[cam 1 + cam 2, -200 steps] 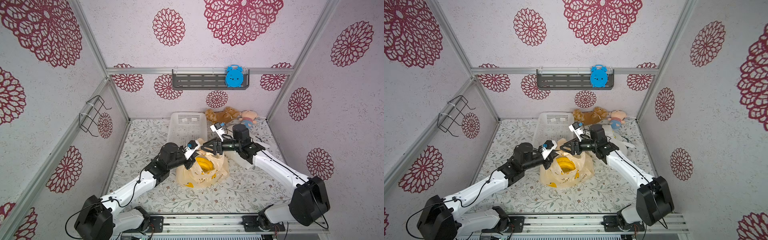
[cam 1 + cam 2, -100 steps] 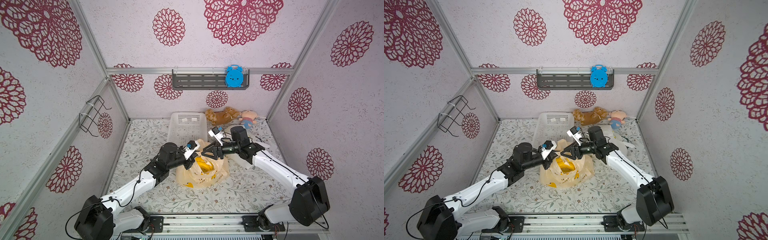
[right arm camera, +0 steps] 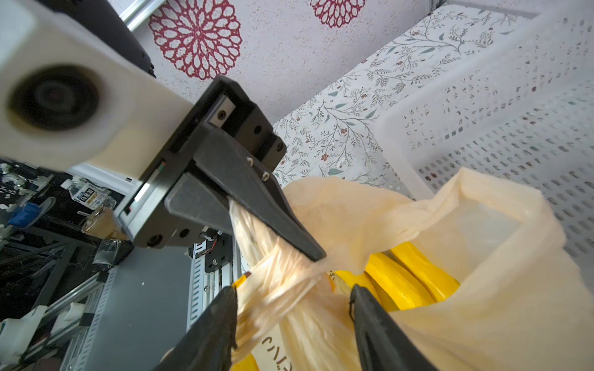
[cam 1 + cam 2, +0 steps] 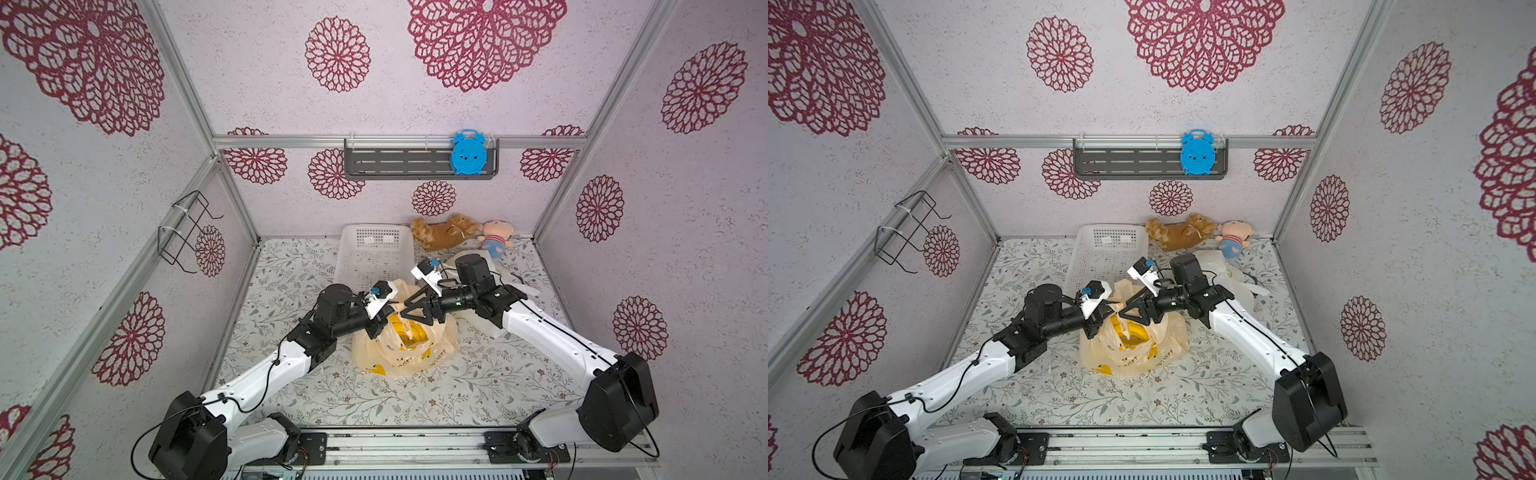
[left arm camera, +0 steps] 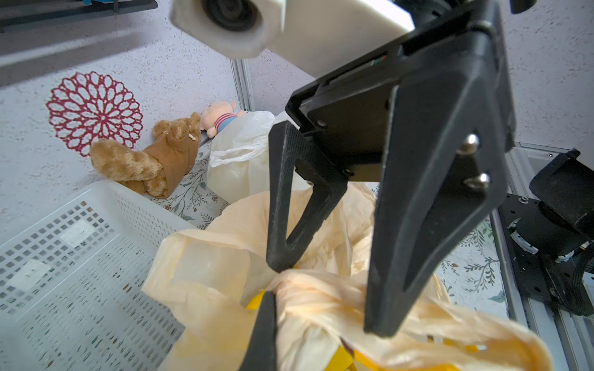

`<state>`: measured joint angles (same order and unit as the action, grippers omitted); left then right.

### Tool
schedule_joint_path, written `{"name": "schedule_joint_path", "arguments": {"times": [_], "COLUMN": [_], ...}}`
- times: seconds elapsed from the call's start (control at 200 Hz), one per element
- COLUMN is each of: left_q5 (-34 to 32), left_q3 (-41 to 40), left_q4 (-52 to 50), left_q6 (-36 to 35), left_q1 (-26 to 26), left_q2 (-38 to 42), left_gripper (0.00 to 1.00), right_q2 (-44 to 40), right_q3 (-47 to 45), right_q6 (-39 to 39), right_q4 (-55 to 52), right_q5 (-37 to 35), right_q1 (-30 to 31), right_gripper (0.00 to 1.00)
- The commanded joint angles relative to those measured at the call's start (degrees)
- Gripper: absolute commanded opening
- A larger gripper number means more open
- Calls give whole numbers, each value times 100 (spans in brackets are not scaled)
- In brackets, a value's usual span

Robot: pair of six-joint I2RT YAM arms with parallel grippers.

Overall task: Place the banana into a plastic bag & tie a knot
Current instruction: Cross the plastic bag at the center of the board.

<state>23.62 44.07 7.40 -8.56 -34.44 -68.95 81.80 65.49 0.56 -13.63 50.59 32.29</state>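
Dipped lower, right gripper (image 4: pixel 405 310) straddles, spread, the bag handle (image 3: pixel 273 268) left gripper (image 4: pixel 381 326) pinches.

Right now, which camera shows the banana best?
The right wrist view: the banana lies plain inside the bag. Both top views show a small yellow patch; the left wrist view, only yellow slivers.

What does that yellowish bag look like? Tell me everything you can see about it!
The bag is thin, crinkly, see-through plastic, pale cream with yellow prints and dark letters. It sits slumped on the flowery table, just in front of the white basket. Its mouth is open upward and yellow bananas lie inside. One handle is twisted into a rope. The left tool is shut on it, and the open right tool straddles it.
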Motion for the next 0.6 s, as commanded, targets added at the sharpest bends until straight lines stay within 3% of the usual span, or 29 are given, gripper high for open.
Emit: {"name": "schedule_joint_path", "arguments": {"times": [0.0,0.595], "left_q5": [78,165], "left_q3": [-48,-4], "left_q4": [113,-25], "left_q6": [19,11], "left_q1": [58,97], "left_q2": [89,123], "left_gripper": [0,0], "right_q2": [20,248], "right_q3": [183,410], "right_q6": [269,599], "right_q4": [-190,-564], "right_q5": [-125,-877], "right_q1": [66,382], "right_gripper": [63,59]}}
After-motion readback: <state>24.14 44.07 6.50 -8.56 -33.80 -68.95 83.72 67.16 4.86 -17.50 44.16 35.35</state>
